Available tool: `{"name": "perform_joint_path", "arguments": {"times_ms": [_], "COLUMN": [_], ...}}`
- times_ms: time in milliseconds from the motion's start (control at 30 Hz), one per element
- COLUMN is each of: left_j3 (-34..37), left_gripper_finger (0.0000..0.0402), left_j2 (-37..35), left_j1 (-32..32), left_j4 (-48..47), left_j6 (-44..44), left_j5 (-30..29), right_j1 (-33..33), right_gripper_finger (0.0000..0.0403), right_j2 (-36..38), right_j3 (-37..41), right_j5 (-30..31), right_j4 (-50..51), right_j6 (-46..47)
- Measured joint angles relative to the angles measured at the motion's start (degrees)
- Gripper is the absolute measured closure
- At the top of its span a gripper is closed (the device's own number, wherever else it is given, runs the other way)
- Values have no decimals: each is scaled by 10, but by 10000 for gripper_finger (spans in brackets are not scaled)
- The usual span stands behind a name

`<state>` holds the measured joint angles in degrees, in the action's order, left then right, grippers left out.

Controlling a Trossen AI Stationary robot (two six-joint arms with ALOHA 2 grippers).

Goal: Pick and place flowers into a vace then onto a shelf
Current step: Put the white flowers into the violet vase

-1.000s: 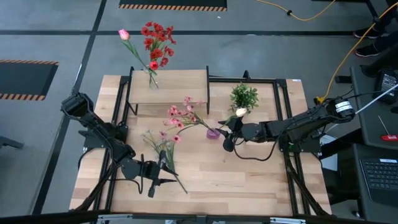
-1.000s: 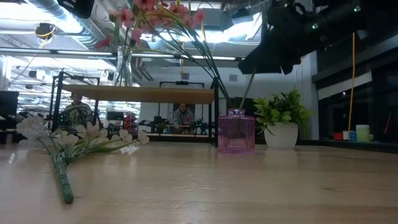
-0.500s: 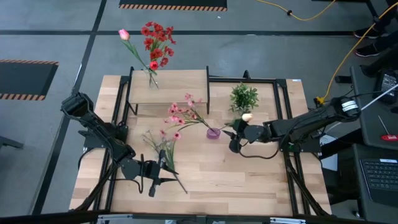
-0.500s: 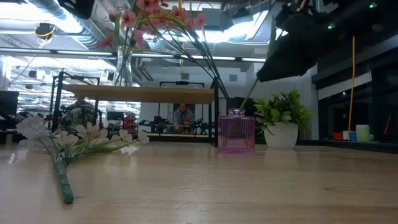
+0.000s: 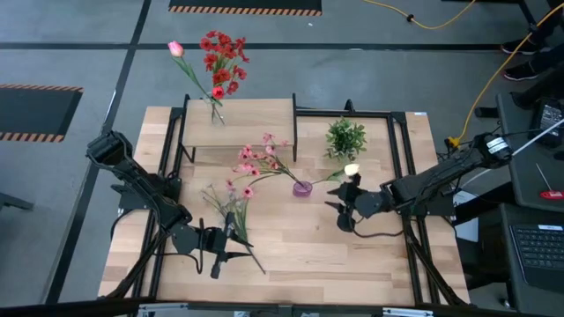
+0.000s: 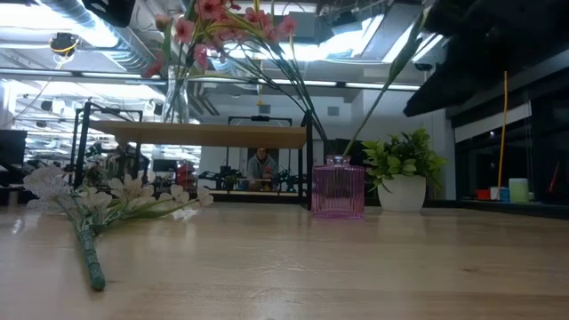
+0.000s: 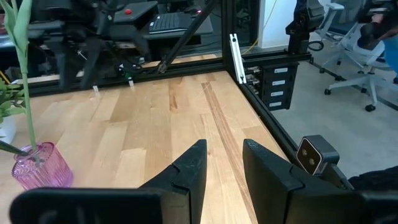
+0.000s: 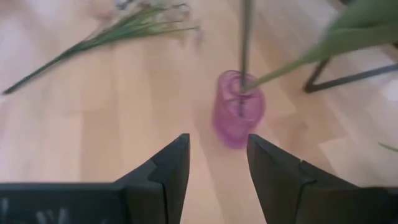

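A purple vase [image 5: 302, 187] [image 6: 338, 188] [image 8: 239, 115] stands mid-table. It holds a spray of small pink blossoms [image 5: 257, 158] leaning left and a cream tulip [image 5: 351, 169] leaning right, over my right arm. Whether the tulip touches the arm I cannot tell. My right gripper [image 5: 339, 216] [image 8: 217, 146] hangs open to the right of the vase and nearer the front, with nothing between its fingers. A bunch of pale sprigs [image 5: 231, 211] [image 6: 98, 209] lies flat on the table. My left gripper [image 5: 236, 246] [image 7: 222, 152] hovers open above its stem. On the shelf [image 5: 238, 123] [image 6: 204, 133], a glass vase [image 5: 216, 113] holds red flowers [image 5: 222, 62].
A leafy green plant in a white pot [image 5: 345, 136] [image 6: 404, 173] stands behind and to the right of the purple vase. Black frame bars [image 5: 397, 141] run along the table's edges. Bare wood [image 5: 300, 246] lies toward the front. People sit in the room beyond.
My right gripper has drawn back from the purple vase toward the table's right and near edges, turning as it went, its fingers as far apart as before. The cream tulip has tipped farther to the right, its stem foot staying in the vase.
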<state>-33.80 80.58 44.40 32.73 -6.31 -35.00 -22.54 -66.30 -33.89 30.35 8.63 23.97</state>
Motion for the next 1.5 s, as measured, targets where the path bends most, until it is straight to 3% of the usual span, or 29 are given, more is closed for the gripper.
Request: {"name": "perform_joint_path", "arguments": {"times_ms": [267, 433, 600, 833, 1067, 1267, 1500], "left_j3": [0, 0, 0, 0, 0, 0, -36], "left_gripper_finger": [304, 309, 329, 350, 386, 398, 399], "left_j2": [0, 2, 6, 6, 6, 7, 7], "left_j1": [0, 0, 1, 1, 1, 1, 1], "left_j4": [0, 0, -53, -148, -240, -321, -386], "left_j6": [0, 45, 4, -88, -211, -289, -256], "left_j5": [0, 0, -30, -65, -1, 16, 10], "right_j1": [-66, -90, -103, -103, -102, -102, -102], "right_gripper_finger": [242, 242, 248, 318, 396, 372, 357], "right_j2": [0, -16, -64, -156, -210, -222, -220], "right_j3": [0, 0, 0, 0, 0, 0, 0], "right_j5": [0, 1, 1, 1, 2, 1, 1], "right_j4": [-48, -105, -153, -251, -353, -350, -351], "right_j6": [0, -6, -35, -73, -141, -138, -138]}}
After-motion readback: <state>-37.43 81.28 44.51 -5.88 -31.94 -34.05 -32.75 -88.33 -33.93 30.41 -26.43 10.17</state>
